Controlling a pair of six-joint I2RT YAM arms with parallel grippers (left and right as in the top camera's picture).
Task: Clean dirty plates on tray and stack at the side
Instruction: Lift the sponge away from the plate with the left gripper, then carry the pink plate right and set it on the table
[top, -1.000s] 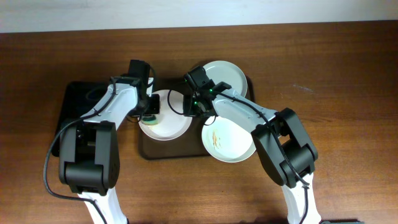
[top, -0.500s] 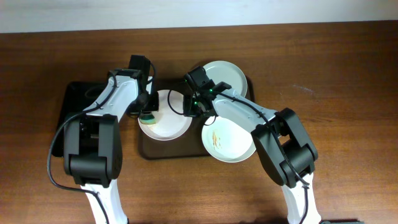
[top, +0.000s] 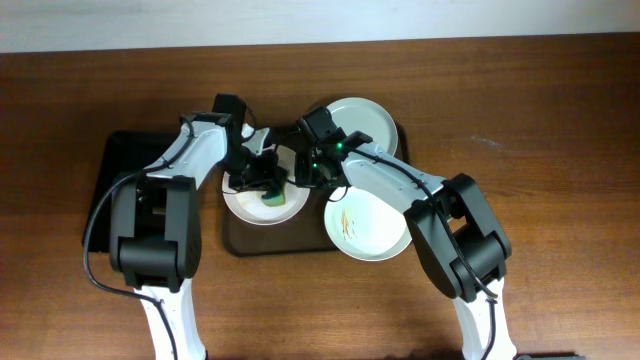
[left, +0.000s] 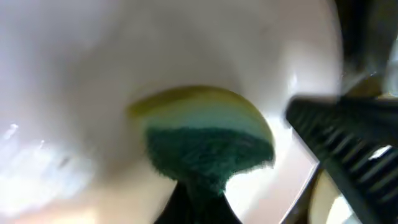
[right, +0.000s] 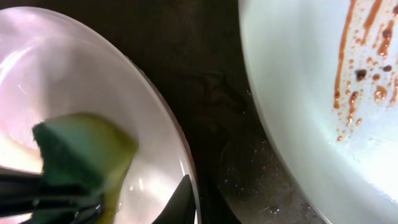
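Observation:
Three white plates lie on the dark brown tray (top: 232, 243). My left gripper (top: 266, 184) is shut on a green and yellow sponge (top: 273, 199) and presses it onto the left plate (top: 245, 208); the left wrist view shows the sponge (left: 205, 138) on this plate (left: 87, 62). My right gripper (top: 311, 172) is shut on that plate's right rim, its finger (right: 184, 200) lying inside the rim (right: 177, 137). The front right plate (top: 372, 232) carries brownish-orange smears (right: 354, 62). The back plate (top: 368, 122) looks clean.
A smaller glossy black tray (top: 112, 170) lies at the left, partly under my left arm. Bare wooden table (top: 540, 150) stretches to the right and front. The two arms nearly meet over the left plate.
My left gripper has moved the sponge from the left plate's left edge across to its right side, towards the right gripper. The right gripper has kept still on the rim.

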